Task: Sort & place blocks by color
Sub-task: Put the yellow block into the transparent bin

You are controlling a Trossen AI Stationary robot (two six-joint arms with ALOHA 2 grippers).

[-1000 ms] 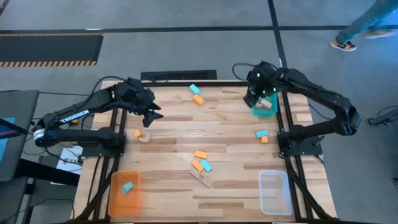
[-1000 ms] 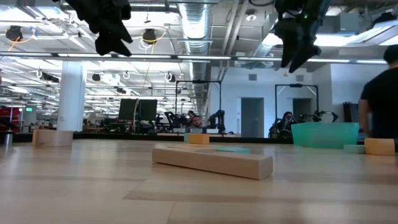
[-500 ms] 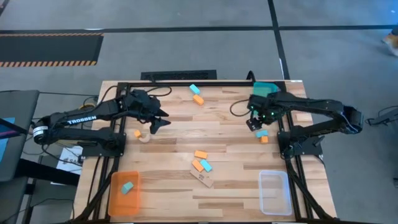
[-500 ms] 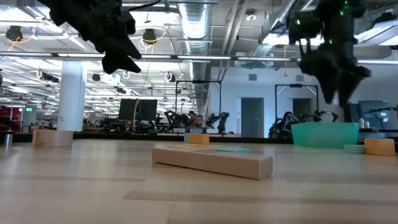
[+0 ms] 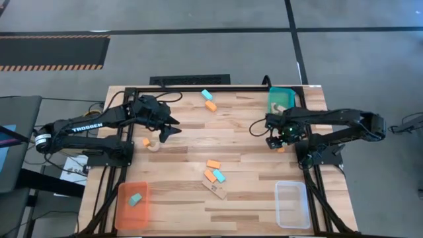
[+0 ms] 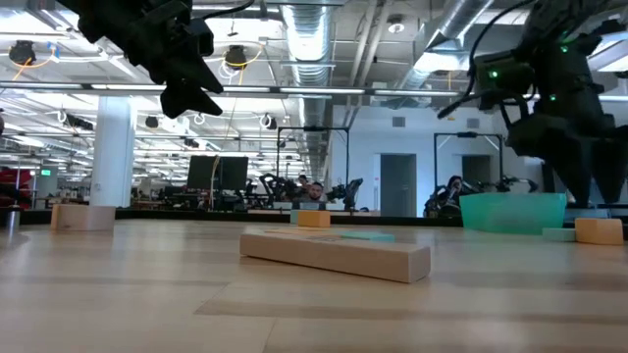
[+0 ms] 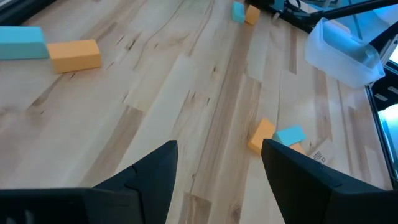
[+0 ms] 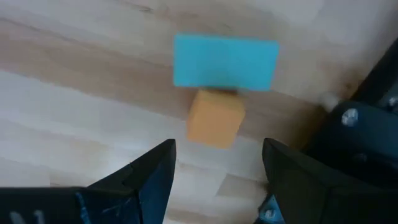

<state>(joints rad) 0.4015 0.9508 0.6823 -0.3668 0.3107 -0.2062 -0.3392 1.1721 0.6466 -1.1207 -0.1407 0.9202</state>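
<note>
Blocks of orange, teal-blue and tan wood lie scattered over the pale wooden table [image 5: 251, 198]. At the right edge a flat teal-blue rectangular block [image 8: 224, 61] touches a small orange cube [image 8: 215, 117]; the right gripper [image 8: 217, 168] hangs just above them, fingers spread apart and empty. Behind it the teal plastic tray [image 5: 279, 100] at the far right corner holds a tan piece. The left gripper [image 5: 173, 126] hovers over the table's left half, fingers apart with nothing between them, near a tan wooden block [image 5: 154, 145] and a small orange block [image 5: 146, 141]. A teal and orange pair [image 5: 207, 100] sits at the far edge, and a cluster of orange, teal and tan blocks [image 5: 214, 178] lies mid-table. The orange plastic tray [image 5: 123, 210] at the near left holds one teal block [image 5: 135, 199]. The clear plastic tray [image 5: 291, 205] sits near right.
</note>
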